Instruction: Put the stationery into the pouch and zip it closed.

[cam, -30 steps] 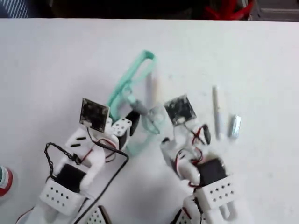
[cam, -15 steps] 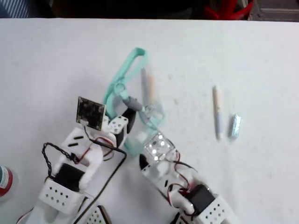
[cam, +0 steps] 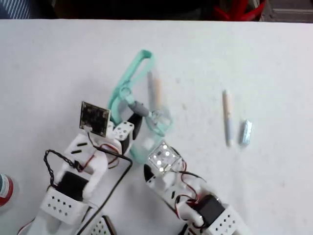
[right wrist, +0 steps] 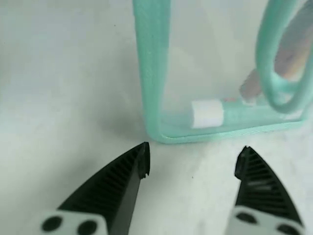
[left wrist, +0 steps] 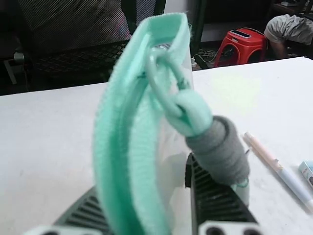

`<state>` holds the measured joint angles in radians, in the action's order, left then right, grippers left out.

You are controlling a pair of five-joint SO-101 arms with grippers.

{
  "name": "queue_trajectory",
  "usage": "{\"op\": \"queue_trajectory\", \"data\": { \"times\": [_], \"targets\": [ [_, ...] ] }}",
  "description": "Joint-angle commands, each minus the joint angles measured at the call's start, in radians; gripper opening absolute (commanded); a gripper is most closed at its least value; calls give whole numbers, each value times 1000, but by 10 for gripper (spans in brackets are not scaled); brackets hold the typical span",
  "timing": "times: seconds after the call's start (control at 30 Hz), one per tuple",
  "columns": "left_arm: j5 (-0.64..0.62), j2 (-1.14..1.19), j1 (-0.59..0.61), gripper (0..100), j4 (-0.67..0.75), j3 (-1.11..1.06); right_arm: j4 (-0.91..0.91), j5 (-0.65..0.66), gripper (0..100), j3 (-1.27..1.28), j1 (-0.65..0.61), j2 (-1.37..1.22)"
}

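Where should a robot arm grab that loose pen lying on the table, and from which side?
Grip the pen at mid-barrel, from straight above, with the fingers closing across its thin width. It lies flat on the table, pointing away from the arms, so only its long sides are free. The small silvery item sits beside its near end; a mid-barrel grip likely avoids it.

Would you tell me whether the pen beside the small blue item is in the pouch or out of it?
Out. The pen lies on the bare table, well apart from the pouch.
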<state>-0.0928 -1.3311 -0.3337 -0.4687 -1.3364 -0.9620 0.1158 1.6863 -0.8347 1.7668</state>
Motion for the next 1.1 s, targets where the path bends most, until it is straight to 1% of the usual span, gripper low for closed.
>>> {"op": "queue_trajectory", "data": {
  "times": [0.0, 0.1, 0.2, 0.27, 0.37, 0.43, 0.7, 0.8, 0.87, 0.97, 1.07],
  "targets": [
    [2, -10, -1, 148, 32, 29, 18, 11, 271, 6, 7, -5],
    [2, -10, -1, 149, 32, 29, 30, 9, 270, 6, 7, 2],
    [2, -10, -1, 149, 32, 29, 84, 3, 269, 6, -12, -5],
    [2, -10, -1, 149, 32, 29, 122, -18, 269, 6, -67, -5],
    [2, -10, -1, 149, 32, 29, 188, -115, 269, 6, -156, -5],
    [2, -10, 1, 149, 32, 29, 214, -146, 269, 6, -186, -7],
    [2, -10, 2, 149, 32, 29, 216, -146, 272, 6, -159, -12],
    [2, -10, 1, 149, 32, 29, 228, -144, 272, 8, -157, -68],
    [2, -10, 1, 149, 32, 29, 295, -144, 290, 9, -157, -125],
    [0, -10, 1, 148, 32, 28, 384, -144, 347, 9, -159, -234],
    [2, -10, 5, 148, 32, 28, 499, -144, 347, 9, -173, -361]
  ]
}}
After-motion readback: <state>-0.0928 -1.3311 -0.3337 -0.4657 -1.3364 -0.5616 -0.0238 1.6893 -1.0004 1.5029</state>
